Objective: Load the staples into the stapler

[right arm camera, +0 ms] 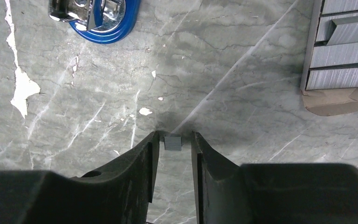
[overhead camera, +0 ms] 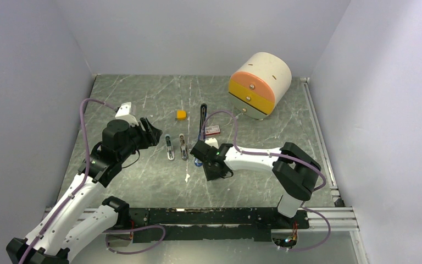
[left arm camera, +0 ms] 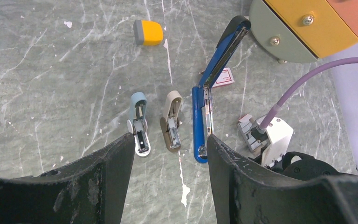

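Staples (right arm camera: 173,142) between right pincer (right arm camera: 175,136) tips — box (left arm camera: 222,77) print unreadable.

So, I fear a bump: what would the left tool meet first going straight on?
Probably the beige stapler, lying just ahead of the left tool, though depth is unclear.

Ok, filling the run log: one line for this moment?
left pincer: open, hovering | right pincer: around staple strip, not clamped | blue stapler: open
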Robot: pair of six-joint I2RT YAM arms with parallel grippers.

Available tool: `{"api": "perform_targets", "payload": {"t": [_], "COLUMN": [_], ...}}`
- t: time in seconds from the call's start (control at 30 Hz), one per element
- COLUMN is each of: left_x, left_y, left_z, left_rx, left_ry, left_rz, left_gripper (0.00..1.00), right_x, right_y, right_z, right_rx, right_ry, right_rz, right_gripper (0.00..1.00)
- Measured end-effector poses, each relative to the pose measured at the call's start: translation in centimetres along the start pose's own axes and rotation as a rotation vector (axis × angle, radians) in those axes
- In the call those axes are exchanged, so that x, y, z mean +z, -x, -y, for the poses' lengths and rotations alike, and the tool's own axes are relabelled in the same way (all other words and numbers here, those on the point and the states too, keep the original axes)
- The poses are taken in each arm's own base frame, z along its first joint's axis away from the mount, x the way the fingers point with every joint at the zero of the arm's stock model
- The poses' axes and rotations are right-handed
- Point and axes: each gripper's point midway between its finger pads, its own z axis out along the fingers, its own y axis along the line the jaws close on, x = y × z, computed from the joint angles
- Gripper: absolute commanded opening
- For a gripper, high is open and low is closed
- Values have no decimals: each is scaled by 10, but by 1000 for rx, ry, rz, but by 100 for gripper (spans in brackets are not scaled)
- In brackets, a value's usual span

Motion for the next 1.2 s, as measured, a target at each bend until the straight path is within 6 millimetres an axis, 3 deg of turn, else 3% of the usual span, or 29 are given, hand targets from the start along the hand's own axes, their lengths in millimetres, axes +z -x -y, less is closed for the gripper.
{"api": "perform_targets", "payload": {"t": [0.9, 1.2], "left_x": [0, 0], "left_y": [0, 0], "left_z": [0, 0], "left_rx": [0, 0], "left_ry": [0, 0], "left_rz": [0, 0], "left_gripper": [63, 63], "right_x": [1, 1], "right_y": [4, 6], "right_z": [-5, -4], "right_rx": [0, 5], "right_ry": [24, 14], "right_rz": [14, 24], "right_gripper": [20, 19]}}
